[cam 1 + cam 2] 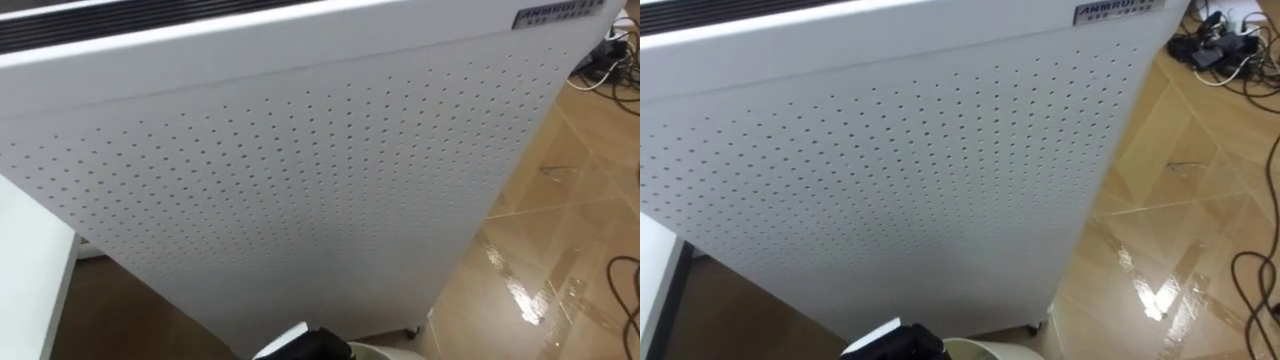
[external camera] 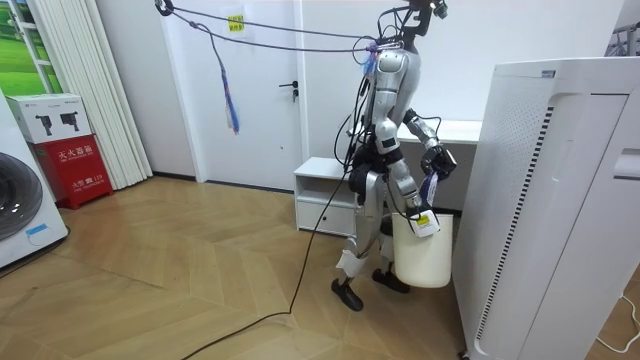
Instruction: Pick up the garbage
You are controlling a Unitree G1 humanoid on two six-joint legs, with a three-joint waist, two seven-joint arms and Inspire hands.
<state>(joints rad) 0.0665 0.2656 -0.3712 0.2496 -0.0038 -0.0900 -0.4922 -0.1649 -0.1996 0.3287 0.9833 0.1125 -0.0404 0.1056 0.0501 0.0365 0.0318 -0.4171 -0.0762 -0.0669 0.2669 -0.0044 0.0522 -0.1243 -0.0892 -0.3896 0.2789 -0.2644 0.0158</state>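
Note:
I stand facing a tall white perforated appliance (image 1: 300, 170), with a white bin (image 2: 424, 255) at my feet; its rim (image 1: 378, 352) shows at the bottom edge of the eye views. My right hand (image 2: 418, 208) hangs low over the bin's top. A small white and yellow piece (image 2: 425, 223) shows right at that hand, and I cannot tell whether it is held or is part of the hand. My left hand (image 2: 441, 160) is above the bin. A dark hand (image 1: 322, 345) shows just left of the bin's rim in the eye views.
The appliance (image 2: 550, 200) stands close in front of me. A low white cabinet (image 2: 325, 190) is behind me near a door (image 2: 265, 90). Cables (image 1: 625, 70) lie on the wooden floor (image 1: 560, 250) to my right, and a white surface edge (image 1: 30, 270) is at my left.

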